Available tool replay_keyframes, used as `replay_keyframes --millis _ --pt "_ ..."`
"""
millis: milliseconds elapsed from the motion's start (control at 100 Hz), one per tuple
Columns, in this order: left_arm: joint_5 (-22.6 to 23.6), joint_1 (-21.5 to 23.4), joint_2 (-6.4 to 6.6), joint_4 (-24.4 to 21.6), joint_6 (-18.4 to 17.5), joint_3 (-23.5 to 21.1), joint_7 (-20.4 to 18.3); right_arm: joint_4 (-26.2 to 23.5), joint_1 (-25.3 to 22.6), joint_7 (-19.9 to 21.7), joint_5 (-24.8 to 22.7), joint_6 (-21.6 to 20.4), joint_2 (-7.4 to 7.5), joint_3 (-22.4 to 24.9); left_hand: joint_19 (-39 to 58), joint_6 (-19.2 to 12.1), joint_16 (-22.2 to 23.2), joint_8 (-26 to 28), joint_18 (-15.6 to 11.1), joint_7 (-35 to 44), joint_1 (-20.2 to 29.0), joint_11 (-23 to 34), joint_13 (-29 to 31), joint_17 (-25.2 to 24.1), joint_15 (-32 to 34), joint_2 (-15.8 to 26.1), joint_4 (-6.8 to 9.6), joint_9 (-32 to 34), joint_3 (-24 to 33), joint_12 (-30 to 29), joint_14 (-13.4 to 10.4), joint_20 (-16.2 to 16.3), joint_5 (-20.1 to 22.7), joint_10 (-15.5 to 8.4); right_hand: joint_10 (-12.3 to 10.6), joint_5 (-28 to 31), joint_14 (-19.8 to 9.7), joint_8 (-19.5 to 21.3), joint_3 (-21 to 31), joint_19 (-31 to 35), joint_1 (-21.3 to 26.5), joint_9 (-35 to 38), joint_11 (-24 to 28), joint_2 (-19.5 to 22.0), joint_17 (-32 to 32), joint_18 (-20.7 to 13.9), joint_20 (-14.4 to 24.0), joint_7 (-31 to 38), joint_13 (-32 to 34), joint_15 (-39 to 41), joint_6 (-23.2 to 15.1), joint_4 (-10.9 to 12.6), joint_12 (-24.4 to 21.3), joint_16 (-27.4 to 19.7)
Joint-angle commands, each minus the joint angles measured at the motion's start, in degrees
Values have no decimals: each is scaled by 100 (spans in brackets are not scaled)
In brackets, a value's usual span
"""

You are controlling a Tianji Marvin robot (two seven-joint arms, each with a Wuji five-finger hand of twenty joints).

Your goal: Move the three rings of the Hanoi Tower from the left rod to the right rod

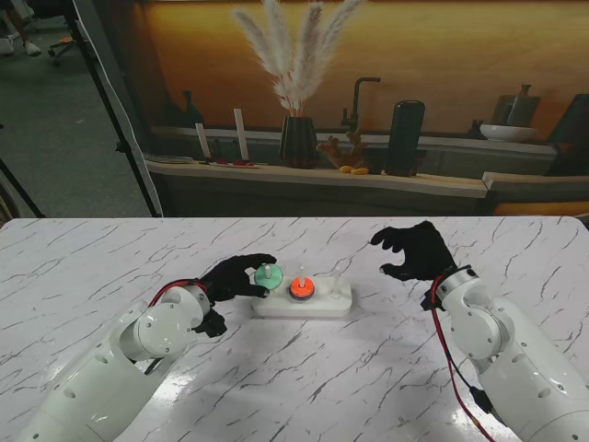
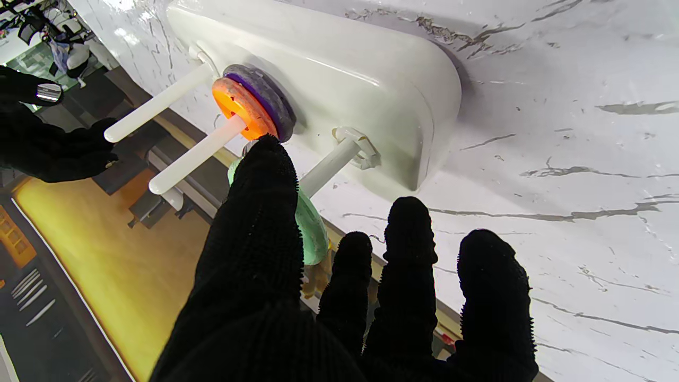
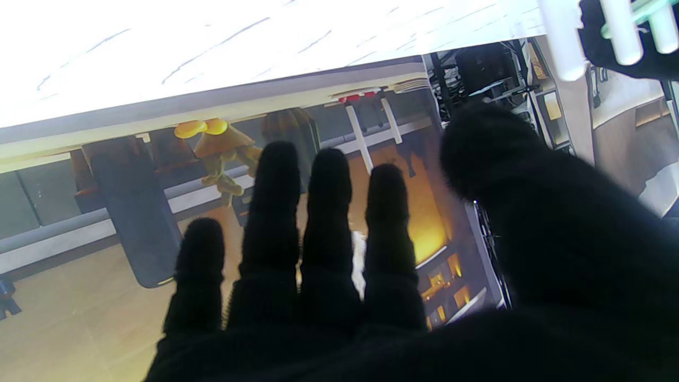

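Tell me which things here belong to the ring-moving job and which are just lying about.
Job:
white base
green ring, held by the left hand
orange ring
purple ring
right hand

Lying about:
vase of dried grass
dark bottle
bowl

bright overhead light | table [image 3: 212, 48] overexposed | wrist foreground blurred

Rods [image 2: 159, 101]: three, on one base [image 2: 371, 79]
Rings: three — green [image 2: 313, 228], orange [image 2: 241, 109], purple [image 2: 270, 95]
Hands: two — left [image 1: 237, 274], right [image 1: 416, 249]
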Motion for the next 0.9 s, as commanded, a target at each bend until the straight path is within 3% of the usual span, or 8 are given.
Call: replay_keyframes --millis 0,890 --pt "-78 17 -4 -134 -42 -23 -106 2 -33 -1 12 -13 -33 -33 128 -555 96 321 305 758 397 52 113 46 218 830 119 51 489 32 26 2 695 1 -75 94 -31 69 1 107 -87 112 104 93 -46 1781 106 25 81 71 76 253 44 50" --pt "-188 -5 98 -715 250 -298 -606 39 -27 -46 43 -11 -46 -75 286 -497 207 291 287 600 396 102 245 306 419 870 134 122 424 96 46 147 646 92 -62 151 -38 74 14 114 -71 135 105 63 -34 1787 108 40 96 73 79 244 44 50"
